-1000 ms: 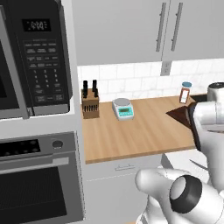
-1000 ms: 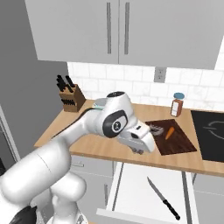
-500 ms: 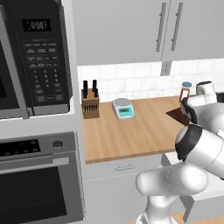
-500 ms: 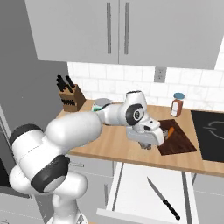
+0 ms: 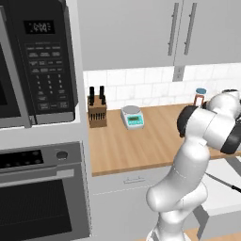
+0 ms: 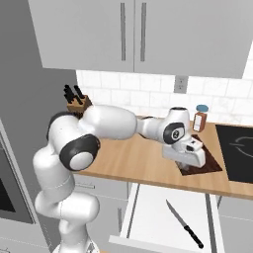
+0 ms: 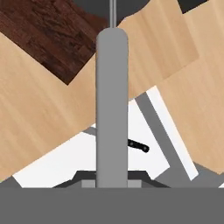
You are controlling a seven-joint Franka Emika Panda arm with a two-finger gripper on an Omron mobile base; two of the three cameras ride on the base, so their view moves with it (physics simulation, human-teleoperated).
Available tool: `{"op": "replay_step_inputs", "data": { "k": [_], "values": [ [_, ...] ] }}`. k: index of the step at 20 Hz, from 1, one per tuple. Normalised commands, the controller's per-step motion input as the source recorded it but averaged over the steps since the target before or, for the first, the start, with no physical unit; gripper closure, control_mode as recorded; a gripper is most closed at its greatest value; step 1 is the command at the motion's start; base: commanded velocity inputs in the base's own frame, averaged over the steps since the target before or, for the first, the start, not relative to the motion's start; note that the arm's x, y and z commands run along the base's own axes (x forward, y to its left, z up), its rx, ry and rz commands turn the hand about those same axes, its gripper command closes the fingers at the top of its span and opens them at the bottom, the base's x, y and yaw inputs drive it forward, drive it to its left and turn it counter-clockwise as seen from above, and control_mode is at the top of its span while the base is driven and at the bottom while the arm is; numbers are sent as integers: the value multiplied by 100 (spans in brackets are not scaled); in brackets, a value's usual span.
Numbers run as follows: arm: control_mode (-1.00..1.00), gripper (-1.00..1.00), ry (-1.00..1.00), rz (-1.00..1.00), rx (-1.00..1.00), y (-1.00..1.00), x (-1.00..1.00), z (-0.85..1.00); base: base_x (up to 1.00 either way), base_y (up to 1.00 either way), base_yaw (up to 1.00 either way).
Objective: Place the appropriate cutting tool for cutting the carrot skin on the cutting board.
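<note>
My gripper (image 6: 189, 168) hangs low over the near left part of the dark brown cutting board (image 6: 214, 161), at the counter's front edge. It is shut on a peeler (image 7: 112, 105) with a long grey handle and a dark head that points away from the hand. In the hand view the gripper (image 7: 112, 179) holds the handle's lower end, and the cutting board (image 7: 48, 35) lies at the upper left. The carrot is hidden behind the hand.
An open white drawer (image 6: 153, 217) below the counter holds a black-handled knife (image 6: 184, 225). An orange-red spice jar (image 6: 200, 118) stands behind the board, with a black cooktop (image 6: 237, 153) to its right. A knife block (image 5: 97, 110) and a scale (image 5: 132, 116) stand further left.
The arm has stretched out to the right, and the hand has carried the peeler a little further over the board. The jaws stay shut on it.
</note>
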Motion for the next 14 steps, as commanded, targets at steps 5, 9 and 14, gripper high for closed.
{"op": "replay_step_inputs", "data": {
  "k": [5, 9, 14],
  "values": [
    [-100, 100, 0, 0, 15, -4, 72, -27, 0, 0, 0],
    [-100, 100, 0, 0, 12, 0, 57, -34, 0, 0, 0],
    [-100, 100, 0, 0, 4, -1, 48, -35, 0, 0, 0]
  ]
}}
